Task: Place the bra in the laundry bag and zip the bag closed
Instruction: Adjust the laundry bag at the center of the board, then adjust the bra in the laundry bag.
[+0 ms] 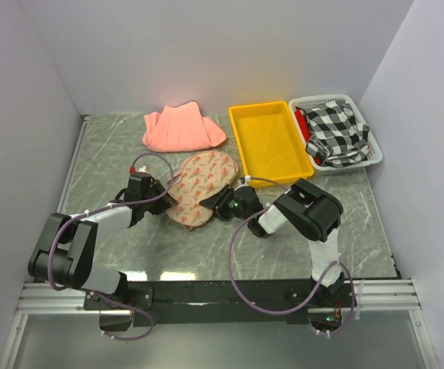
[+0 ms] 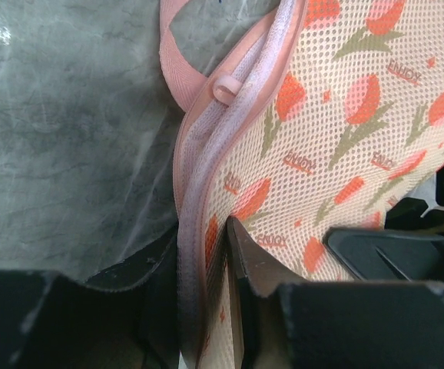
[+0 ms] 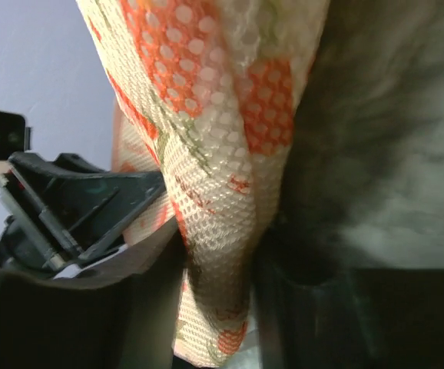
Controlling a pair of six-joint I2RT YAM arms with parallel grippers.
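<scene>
The laundry bag [image 1: 200,184], beige mesh with red-orange tulip prints and pink edging, lies on the marble table in front of both arms. The bra does not show in any view. My left gripper [image 1: 168,201] is at the bag's near left edge. In the left wrist view it [image 2: 203,284] is shut on the laundry bag [image 2: 345,115], with the pink zip edge [image 2: 195,192] between its fingers. A small pink loop [image 2: 223,87] sits on that edge farther up. My right gripper [image 1: 216,204] is at the near right side. In the right wrist view it [image 3: 218,307] is shut on a raised fold of the laundry bag [image 3: 207,115].
A salmon-pink folded cloth [image 1: 182,127] lies at the back. To its right stands a yellow tray [image 1: 237,146], then a white basket [image 1: 372,154] holding a black-and-white checked cloth [image 1: 336,134]. White walls enclose the table on three sides.
</scene>
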